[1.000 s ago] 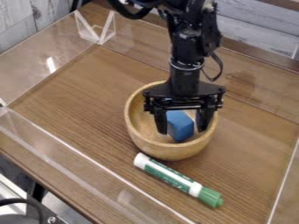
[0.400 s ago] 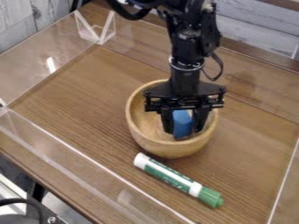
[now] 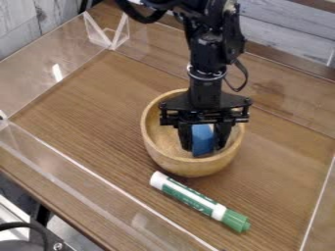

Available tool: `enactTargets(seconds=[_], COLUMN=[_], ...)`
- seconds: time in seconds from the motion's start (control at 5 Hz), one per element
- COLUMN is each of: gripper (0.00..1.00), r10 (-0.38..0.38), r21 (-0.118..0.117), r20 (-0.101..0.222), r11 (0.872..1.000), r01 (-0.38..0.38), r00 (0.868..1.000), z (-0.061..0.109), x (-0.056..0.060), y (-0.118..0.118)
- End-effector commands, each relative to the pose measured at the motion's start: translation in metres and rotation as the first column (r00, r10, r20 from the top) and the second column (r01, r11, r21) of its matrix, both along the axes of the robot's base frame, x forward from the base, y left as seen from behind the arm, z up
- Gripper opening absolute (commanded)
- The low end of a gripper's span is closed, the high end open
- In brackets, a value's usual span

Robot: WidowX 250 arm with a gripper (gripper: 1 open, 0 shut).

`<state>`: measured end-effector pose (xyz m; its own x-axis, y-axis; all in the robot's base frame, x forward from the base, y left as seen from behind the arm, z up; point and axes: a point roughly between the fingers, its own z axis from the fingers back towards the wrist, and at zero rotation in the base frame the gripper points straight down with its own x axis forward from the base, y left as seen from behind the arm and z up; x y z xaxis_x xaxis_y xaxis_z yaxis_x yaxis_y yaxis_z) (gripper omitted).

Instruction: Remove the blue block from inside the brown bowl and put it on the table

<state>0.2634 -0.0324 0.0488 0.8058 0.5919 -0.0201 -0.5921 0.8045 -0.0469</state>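
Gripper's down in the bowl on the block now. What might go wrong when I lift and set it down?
The gripper is closed on the blue block inside the brown bowl; a shallow pinch might slip on lifting. A finger catching the rim could drag the bowl. The marker lies nearby, so place on bare table away from it.

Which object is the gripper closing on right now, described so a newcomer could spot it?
Find the round light-brown wooden bowl near the middle of the dark wood-grain table. Inside it, between the black gripper fingers, sits the blue block. It is the only blue item; the white-and-green marker lies outside the bowl.
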Motion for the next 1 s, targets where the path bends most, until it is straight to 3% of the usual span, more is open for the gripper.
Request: enactTargets(seconds=[0.0, 0.8], gripper=[0.00, 0.00], r10=[0.002, -0.014], r21=[-0.004, 0.015], r20=[0.052, 0.041], r11=[1.000, 1.000], r01=[-0.002, 0.013], r00=[0.999, 0.999], z=[0.0167, 0.0213], x=[0.0037, -0.0015], y=[0.0037, 0.0116])
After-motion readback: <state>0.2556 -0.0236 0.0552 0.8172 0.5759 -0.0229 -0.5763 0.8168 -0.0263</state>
